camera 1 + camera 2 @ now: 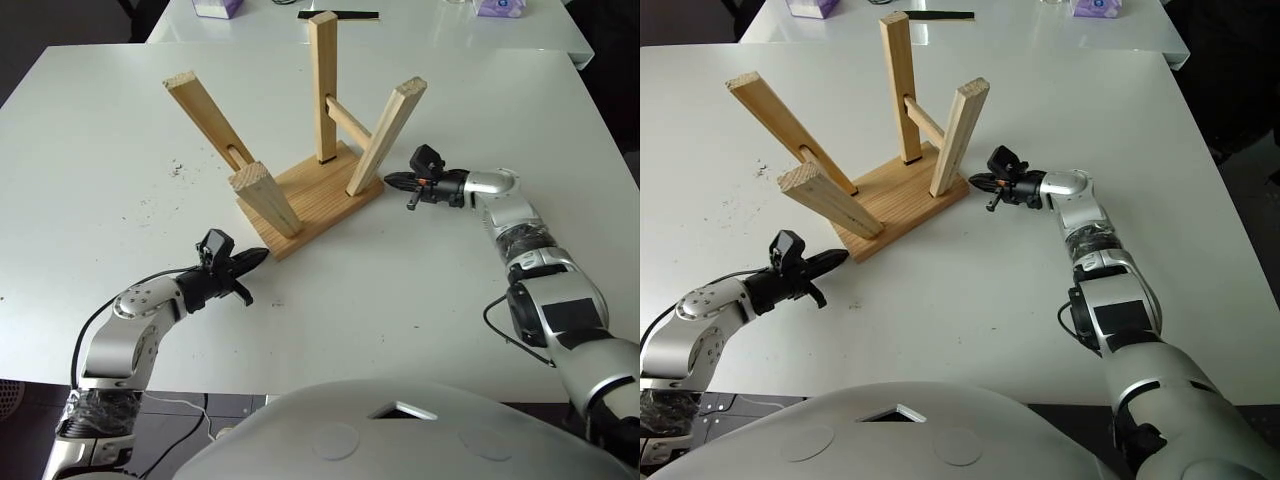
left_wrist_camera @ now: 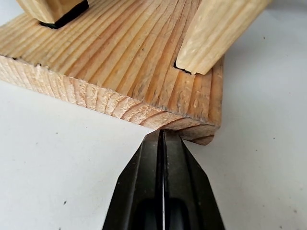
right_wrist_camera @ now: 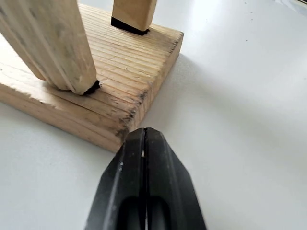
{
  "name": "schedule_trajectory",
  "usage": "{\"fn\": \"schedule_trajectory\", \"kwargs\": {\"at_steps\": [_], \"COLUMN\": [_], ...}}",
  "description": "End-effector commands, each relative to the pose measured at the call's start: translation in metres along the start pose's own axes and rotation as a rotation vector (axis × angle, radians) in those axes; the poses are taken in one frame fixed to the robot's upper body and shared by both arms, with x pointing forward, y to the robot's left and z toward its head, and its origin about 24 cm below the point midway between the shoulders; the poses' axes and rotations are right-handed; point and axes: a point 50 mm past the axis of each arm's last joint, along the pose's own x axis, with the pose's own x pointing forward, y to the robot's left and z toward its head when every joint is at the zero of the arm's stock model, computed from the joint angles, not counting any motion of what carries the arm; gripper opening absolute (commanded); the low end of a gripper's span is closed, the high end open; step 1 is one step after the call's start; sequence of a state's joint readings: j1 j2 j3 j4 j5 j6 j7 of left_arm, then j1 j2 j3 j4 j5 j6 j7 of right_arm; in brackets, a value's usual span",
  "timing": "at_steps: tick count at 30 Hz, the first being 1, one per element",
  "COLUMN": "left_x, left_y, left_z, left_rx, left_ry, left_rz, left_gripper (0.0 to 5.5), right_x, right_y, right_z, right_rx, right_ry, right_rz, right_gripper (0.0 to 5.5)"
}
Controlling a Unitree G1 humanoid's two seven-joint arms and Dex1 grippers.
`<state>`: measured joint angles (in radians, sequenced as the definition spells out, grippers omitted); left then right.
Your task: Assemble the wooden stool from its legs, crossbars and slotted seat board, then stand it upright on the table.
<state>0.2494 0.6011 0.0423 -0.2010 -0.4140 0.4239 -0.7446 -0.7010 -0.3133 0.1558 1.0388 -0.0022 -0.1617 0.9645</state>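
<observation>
On the white table (image 1: 100, 130) your pale wooden stool (image 1: 322, 100) sits upside down, its flat slotted seat board (image 1: 318, 200) underneath. The left gripper (image 1: 258, 257) and right gripper (image 1: 393, 181) are pinched closed on nothing at neighbouring board corners. Flip it carelessly and the splayed square legs (image 1: 385, 135) might pop out.

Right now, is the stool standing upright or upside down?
Upside down: the stool rests with its seat board flat on the table, legs pointing up.
</observation>
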Motion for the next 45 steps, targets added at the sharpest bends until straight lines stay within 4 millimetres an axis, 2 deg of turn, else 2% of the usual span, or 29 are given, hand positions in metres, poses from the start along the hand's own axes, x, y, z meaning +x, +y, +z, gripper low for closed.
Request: {"fn": "schedule_trajectory", "kwargs": {"at_steps": [1, 5, 9, 12, 16, 22, 26, 30, 33, 39, 42, 45], "left_x": [0.007, 0.007, 0.009, 0.009, 0.007, 0.006, 0.004, 0.001, -0.002, -0.024, -0.027, -0.021], "left_y": [-0.003, -0.005, -0.005, -0.005, -0.009, -0.020, -0.017, -0.015, -0.011, 0.000, 0.004, 0.001], "left_z": [-0.010, -0.010, -0.008, -0.007, -0.005, -0.008, -0.009, -0.011, -0.008, 0.000, -0.005, -0.007], "left_rx": [-0.025, -0.026, -0.022, -0.011, 0.008, 0.012, 0.014, 0.010, 0.010, 0.018, 0.024, 0.018], "left_ry": [0.048, 0.049, 0.040, 0.032, 0.023, 0.020, 0.027, 0.024, 0.003, -0.018, 0.017, 0.024], "left_rz": [-0.007, -0.008, 0.002, 0.008, -0.004, -0.013, 0.011, 0.043, 0.074, 0.145, 0.144, 0.104], "left_gripper": [0.02, 0.02, 0.02, 0.02, 0.02, 0.02, 0.02, 0.02, 0.02, 0.02, 0.02, 0.02], "right_x": [0.002, 0.004, -0.003, -0.016, -0.044, -0.074, -0.087, -0.090, -0.093, -0.107, -0.104, -0.096], "right_y": [-0.004, 0.000, 0.009, 0.019, 0.038, 0.068, 0.085, 0.086, 0.079, 0.069, 0.069, 0.070], "right_z": [0.007, 0.004, -0.001, -0.005, -0.014, -0.018, -0.022, -0.021, -0.020, -0.023, -0.024, -0.025], "right_rx": [-0.008, -0.002, -0.003, -0.014, -0.033, -0.026, 0.015, 0.025, 0.025, 0.014, 0.012, 0.008], "right_ry": [-0.012, -0.019, -0.044, -0.059, -0.049, -0.024, -0.013, -0.003, 0.007, 0.042, 0.044, 0.042], "right_rz": [-0.013, 0.016, 0.121, 0.205, 0.275, 0.271, 0.235, 0.206, 0.160, 0.117, 0.120, 0.123], "right_gripper": [0.00, 0.00, 0.00, 0.00, 0.00, 0.00, 0.00, 0.00, 0.00, 0.00, 0.00, 0.00]}}
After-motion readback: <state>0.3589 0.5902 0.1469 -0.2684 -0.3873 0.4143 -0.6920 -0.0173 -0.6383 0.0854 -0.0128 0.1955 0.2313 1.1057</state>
